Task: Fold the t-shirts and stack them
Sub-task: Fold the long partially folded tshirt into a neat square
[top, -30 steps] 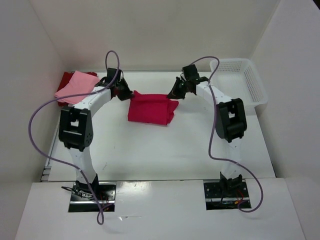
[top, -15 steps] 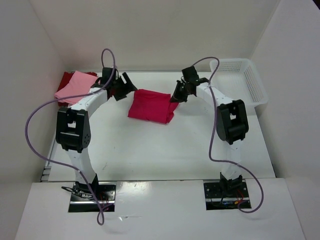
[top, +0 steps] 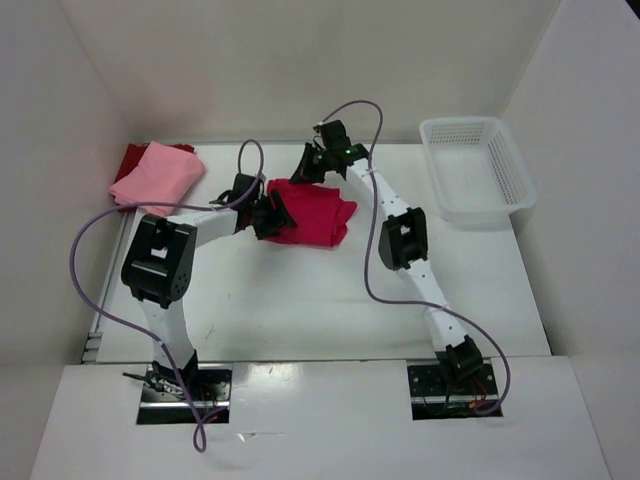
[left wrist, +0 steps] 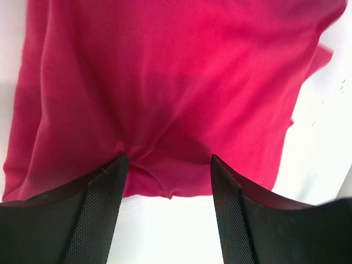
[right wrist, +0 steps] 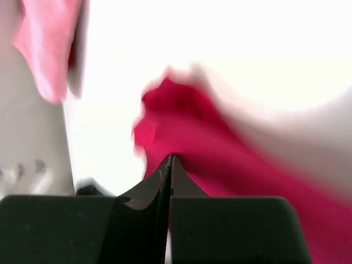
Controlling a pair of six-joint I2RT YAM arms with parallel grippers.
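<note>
While the magenta-pink t-shirt [top: 312, 212] lies as a fairly compact but still rumpled rectangle toward the far middle of the table [top: 300, 300], it has not yet joined the other two, so the job looks roughly two-thirds done. Its near edge is puckered and one corner sticks out, which suggests the fold is being tidied or the bundle is about to be lifted. The left gripper [left wrist: 168, 159] sits at the shirt's left edge with its jaws spread, the bunched hem lying between the two tips but not clamped. The right gripper [right wrist: 169, 165] is at the shirt's far left corner with its fingers pressed together. The wrist view there is blurred, and I cannot tell whether a thin bit of cloth is caught between them or whether they merely rest against it. Well apart, in the far left corner, the light pink t-shirt [top: 160, 172] is folded and laid on the dark red t-shirt [top: 128, 158], whose edge peeks out behind it; that pair reads as the finished part of the stack. What is left, by my judgement, is to carry the magenta one onto that pile. The white mesh basket [top: 478, 170] stands at the far right, clear of both arms.
</note>
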